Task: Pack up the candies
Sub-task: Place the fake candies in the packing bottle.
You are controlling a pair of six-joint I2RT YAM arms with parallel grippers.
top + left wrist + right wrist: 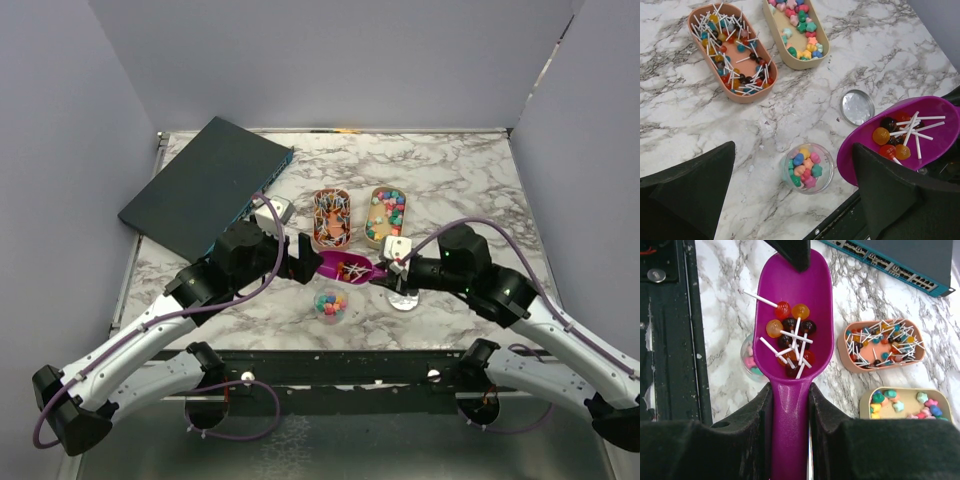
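Lollipops (pixel 790 347) lie in the purple scoop (pixel 785 285); my right claw (pixel 790 392) is clamped on its handle. My left claw (pixel 794 150) stands apart, and beneath its fingers a small jar (pixel 830 165) of candies (pixel 804 167) sits on the surface (pixel 680 125).

My right gripper (pixel 383 272) holds a purple scoop (pixel 332 262) of lollipops (pixel 352 267); my left gripper (pixel 303 263) sits at its tip.
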